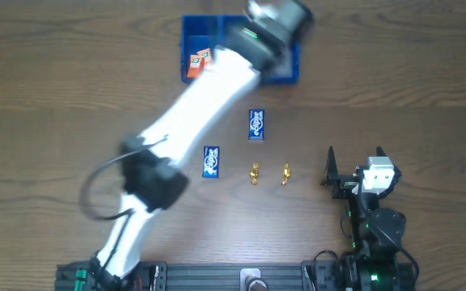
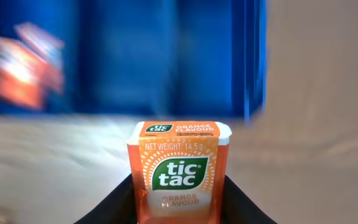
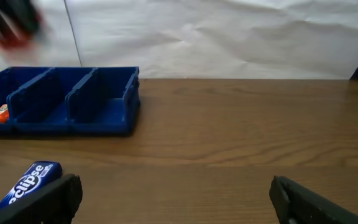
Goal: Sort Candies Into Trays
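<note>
My left gripper (image 1: 277, 18) is lifted over the blue three-compartment tray (image 1: 285, 69) at the table's far side and is shut on an orange candy box (image 2: 179, 174), held upright. Other orange boxes (image 1: 198, 63) lie in the tray's left compartment. Two blue candy packs (image 1: 256, 124) (image 1: 211, 162) and two small gold candies (image 1: 254, 173) (image 1: 285, 172) lie on the table in the middle. My right gripper (image 1: 354, 166) stands open at the right, nothing between its fingers. In its wrist view one blue pack (image 3: 27, 183) lies beside a finger (image 3: 48, 199).
The wooden table (image 1: 395, 89) has free room to the right and left of the tray. The left arm's white link (image 1: 192, 113) stretches diagonally over the table's left middle. A pale wall (image 3: 229, 37) rises behind the table's far edge.
</note>
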Controlling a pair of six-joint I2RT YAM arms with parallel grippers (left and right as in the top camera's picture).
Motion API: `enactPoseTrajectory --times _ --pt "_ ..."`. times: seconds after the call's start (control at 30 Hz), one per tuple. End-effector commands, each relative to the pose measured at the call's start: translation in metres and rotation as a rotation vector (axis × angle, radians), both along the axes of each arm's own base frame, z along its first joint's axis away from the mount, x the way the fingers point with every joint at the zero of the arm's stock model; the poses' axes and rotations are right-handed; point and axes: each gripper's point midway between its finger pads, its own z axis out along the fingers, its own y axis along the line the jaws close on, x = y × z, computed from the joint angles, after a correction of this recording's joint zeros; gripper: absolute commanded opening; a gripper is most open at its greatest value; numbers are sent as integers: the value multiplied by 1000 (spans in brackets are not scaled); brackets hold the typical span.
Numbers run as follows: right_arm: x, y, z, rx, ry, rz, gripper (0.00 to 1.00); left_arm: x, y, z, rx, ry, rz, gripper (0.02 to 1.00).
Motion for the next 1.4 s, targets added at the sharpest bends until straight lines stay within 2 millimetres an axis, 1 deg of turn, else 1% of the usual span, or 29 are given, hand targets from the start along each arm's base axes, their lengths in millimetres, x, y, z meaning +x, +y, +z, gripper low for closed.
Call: enactPoseTrajectory --times 0.03,0.07,0.13,0.2,0.27,0.37,0.53,0.6,0.77,1.0,1.2,1.23,1.27,1.33,1.37,1.4 --pt "0 0 -1 -4 3 -1 998 51 87 35 95 -110 56 378" --pt "0 0 -1 -4 3 -1 998 58 99 30 106 -103 60 384" --pt "0 0 -1 -4 3 -1 998 69 113 17 115 -79 59 382" --pt "0 0 -1 -4 3 -1 998 78 120 2 112 -53 39 384" --pt "0 0 -1 -4 3 -1 998 84 120 -13 99 -29 4 384" --pt "0 0 -1 -4 3 -1 998 89 122 -37 103 19 -25 391" --pt "0 0 -1 -4 3 -1 996 88 124 -75 121 96 -34 393" --pt "0 0 -1 -4 3 -1 998 88 123 -83 122 112 -38 393" --pt "0 0 -1 -4 3 -1 996 84 125 -87 103 140 -42 391" --pt "0 0 -1 -4 3 -1 998 77 136 -91 106 191 -32 400" --pt "0 0 -1 -4 3 -1 998 77 136 -91 108 190 -35 421" --pt "0 0 -1 -4 3 -1 998 77 136 -91 108 189 -35 463" --pt "0 0 -1 -4 3 -1 998 77 136 -91 108 190 -35 527" --pt "0 0 -1 -4 3 -1 998 78 140 -91 107 189 -28 849" --pt "0 0 -1 -4 3 -1 998 80 141 -91 104 185 -23 945" --pt "0 0 -1 -4 3 -1 998 82 143 -88 100 175 -14 1000"
